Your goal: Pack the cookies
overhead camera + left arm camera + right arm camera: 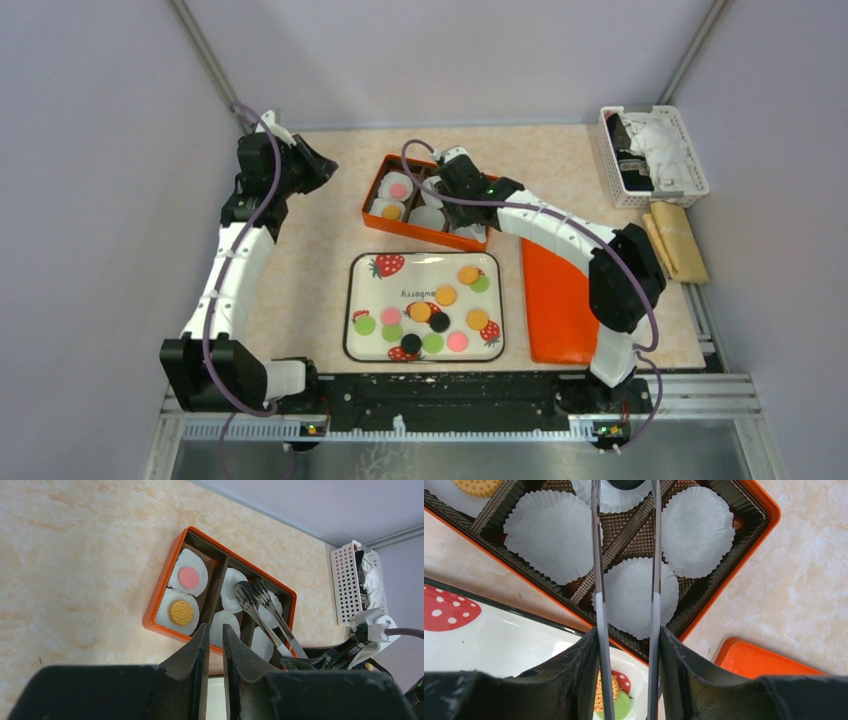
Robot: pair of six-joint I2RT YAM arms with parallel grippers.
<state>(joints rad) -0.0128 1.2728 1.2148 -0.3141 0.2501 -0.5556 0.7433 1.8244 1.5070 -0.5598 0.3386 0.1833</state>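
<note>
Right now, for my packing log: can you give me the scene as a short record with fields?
box: orange, paper cups inside; one pink cookie, one orange cookie packed
tray: about a dozen loose cookies
right gripper: part open, holding tongs, tips over the box, black cookie at their tips
left gripper: narrowly open, empty, left of box
lid: right of tray

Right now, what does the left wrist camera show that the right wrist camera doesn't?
Only the left wrist view shows the pink cookie, the white basket and the tongs' tips. Only the right wrist view shows the orange lid and a black cookie between the tongs' arms. Both show the strawberry tray, the orange box, empty paper cups, the tongs and the orange cookie.
</note>
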